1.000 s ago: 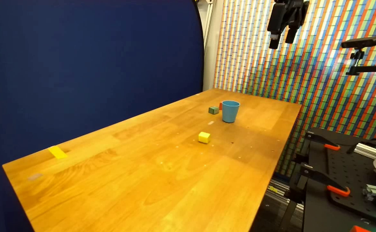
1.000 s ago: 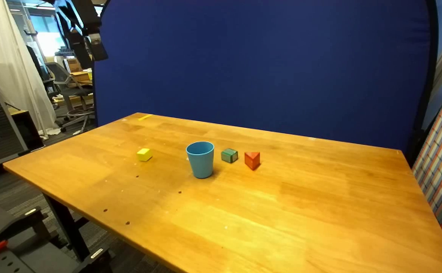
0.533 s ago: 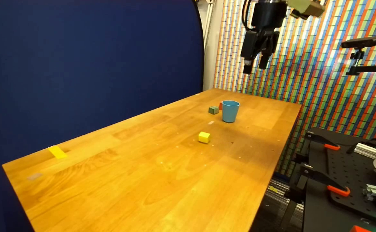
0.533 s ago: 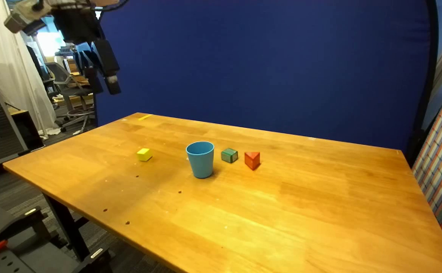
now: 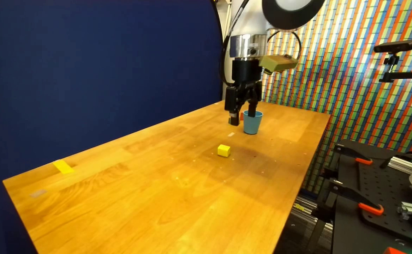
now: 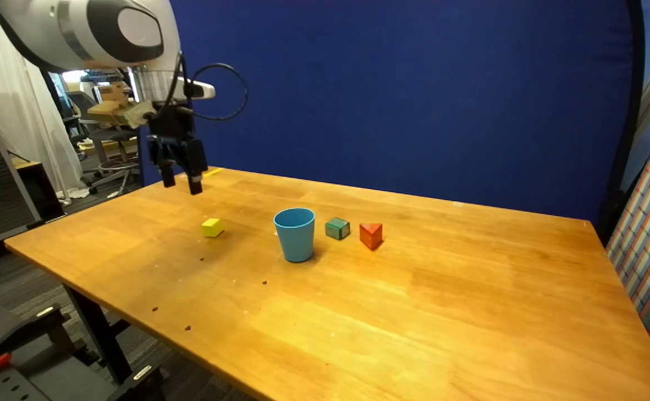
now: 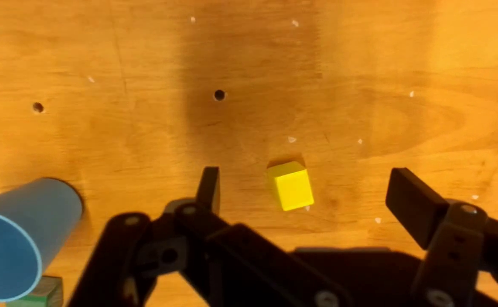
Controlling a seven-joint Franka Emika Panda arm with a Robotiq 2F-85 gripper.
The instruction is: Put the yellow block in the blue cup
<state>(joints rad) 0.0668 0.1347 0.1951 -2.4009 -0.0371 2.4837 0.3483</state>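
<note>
Gripper [image 6: 181, 185] hangs pointing down over the wood tbl [image 6: 441, 312], its fingers [image 7: 414, 207] released & spread wide, i.e. gap several times the block's width in wrist view. Bare wood shows btwn each fingertip & the yellow block [image 7: 294, 189], so both are clear of it; block's a bit nearer the finger at that view's left.

Block sits flat on the tbl, below the tips & apart from the blue cup [image 6: 296, 236]. Orient.: top face approx. square, turned slightly anticlockwise from the line btwn the fingertips in wrist view, w/ a narrow side face showing toward the top of that pic. Sides look abt equal, so long axis can't be told.

Cup's upright, mouth up. In an exterior view a green block [image 6: 337, 228] sits btwn cup & red wedge [image 6: 371, 235], gaps either side. In an exterior view a finger overlaps the cup [image 5: 251, 127] by line of sight; wrist view has cup off to the side.
</note>
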